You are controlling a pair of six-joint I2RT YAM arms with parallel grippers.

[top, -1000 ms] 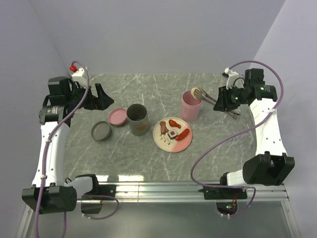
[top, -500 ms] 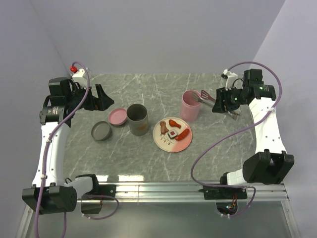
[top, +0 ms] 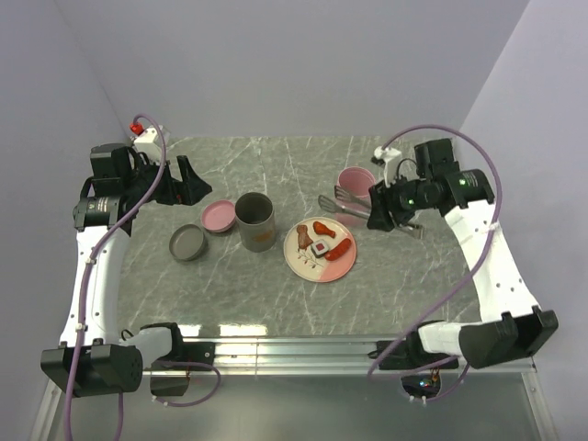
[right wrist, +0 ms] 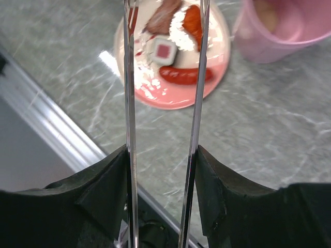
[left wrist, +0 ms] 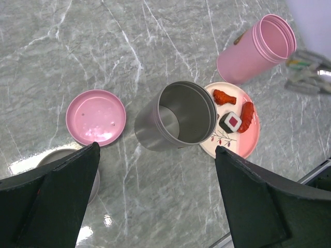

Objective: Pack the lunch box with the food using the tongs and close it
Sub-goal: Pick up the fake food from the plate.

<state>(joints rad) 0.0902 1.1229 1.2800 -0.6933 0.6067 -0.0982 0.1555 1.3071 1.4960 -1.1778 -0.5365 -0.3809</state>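
The right tool (right wrist: 162,170) pinches the tongs (right wrist: 129,77) from outside. Its two fingers press on the slim arms, which stand a little apart.

I think the thin metal can slide or turn in this grip, because the contact is small. Then the tips would come down beside a piece, or push it off the plate (right wrist: 181,95). The pink cup (top: 356,173) is just beside the tongs, so a careless swing may knock it.

The food lies on the plate, ahead of the right tool and below it. In the wrist view the dark square piece (right wrist: 164,50) and the red sausage (right wrist: 183,75) show between the arms.

The left tool (left wrist: 155,201) is spread wide, holds nothing and hangs to the left of the steel container (left wrist: 178,121).
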